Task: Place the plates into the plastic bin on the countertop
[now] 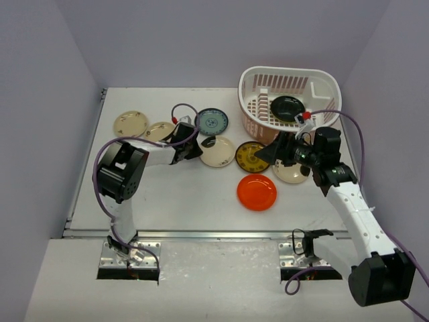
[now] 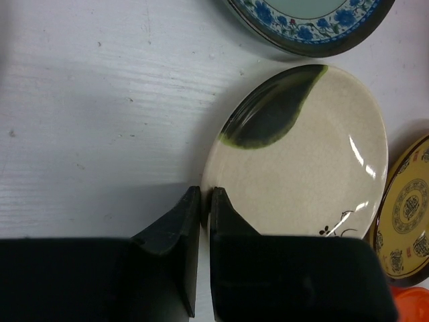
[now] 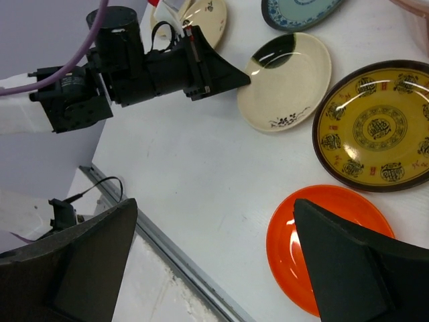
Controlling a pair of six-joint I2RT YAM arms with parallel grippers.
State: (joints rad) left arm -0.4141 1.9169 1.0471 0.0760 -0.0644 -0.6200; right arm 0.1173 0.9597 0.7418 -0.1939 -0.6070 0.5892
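My left gripper is shut on the near rim of the cream plate with a dark patch; the right wrist view shows its tip at that rim. My right gripper is wide open and empty, above the countertop beside the orange plate. The brown-gold plate and the blue patterned plate lie close by. The white and pink plastic bin at the back right holds a black plate.
Two cream plates lie at the back left. Another cream plate lies partly under my right wrist. The metal front edge runs along the near side. Purple cables loop over both arms.
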